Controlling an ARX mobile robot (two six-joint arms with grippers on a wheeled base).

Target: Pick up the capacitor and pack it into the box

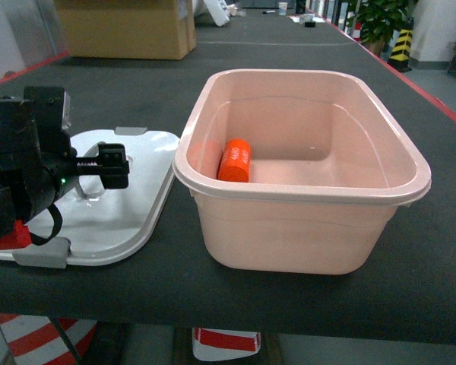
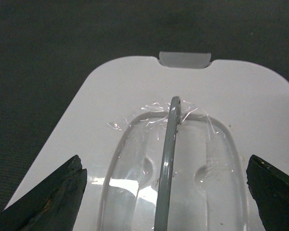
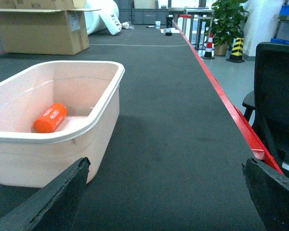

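The capacitor (image 1: 235, 160), a smooth orange cylinder printed "4680", lay on its side inside the glossy pale pink box (image 1: 304, 228), near the left wall, long axis running roughly front to back. The left gripper (image 2: 166, 192) hung spread wide above the white lid (image 1: 129, 220)'s grey handle (image 2: 167, 163); the right gripper (image 3: 166, 197) was likewise parted.

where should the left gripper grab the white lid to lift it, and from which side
Probably by the grey handle standing up along the middle of the lid, coming straight down from above. The lid lies flat on the table beside the box, so its edges offer little to pinch. The left gripper is open, one finger either side of the handle, so closing across that thin strip should catch it.
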